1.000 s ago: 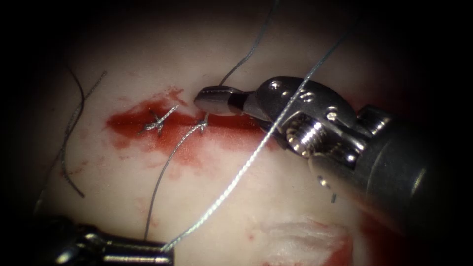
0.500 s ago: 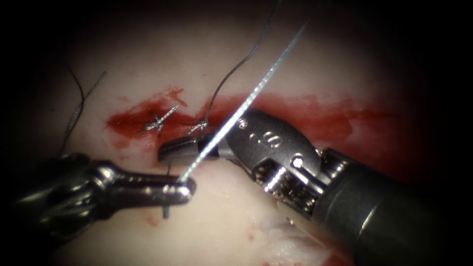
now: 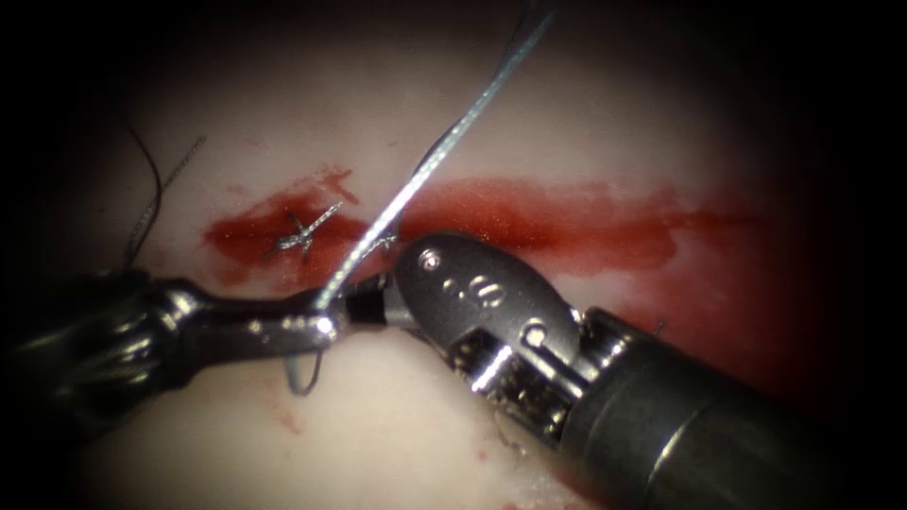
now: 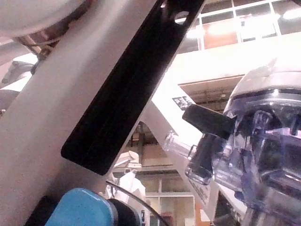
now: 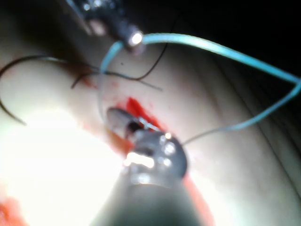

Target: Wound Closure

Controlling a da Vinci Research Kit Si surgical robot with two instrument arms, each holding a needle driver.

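My left hand (image 3: 326,326) pinched the thread (image 3: 425,170); right hand (image 3: 364,307) unreadable; overpull could tear the tissue (image 3: 397,425).

The right tool (image 3: 364,304) has its tips tucked behind the end of the left tool (image 3: 321,326), so I cannot tell if its jaws are open or shut. The left tool's shaft fades into the dark toward 9 o'clock, and the thread (image 3: 444,151) runs off the top edge at about 12 o'clock, so its far end is lost. The small curl of thread under the left tool is too little to tell where it ends.
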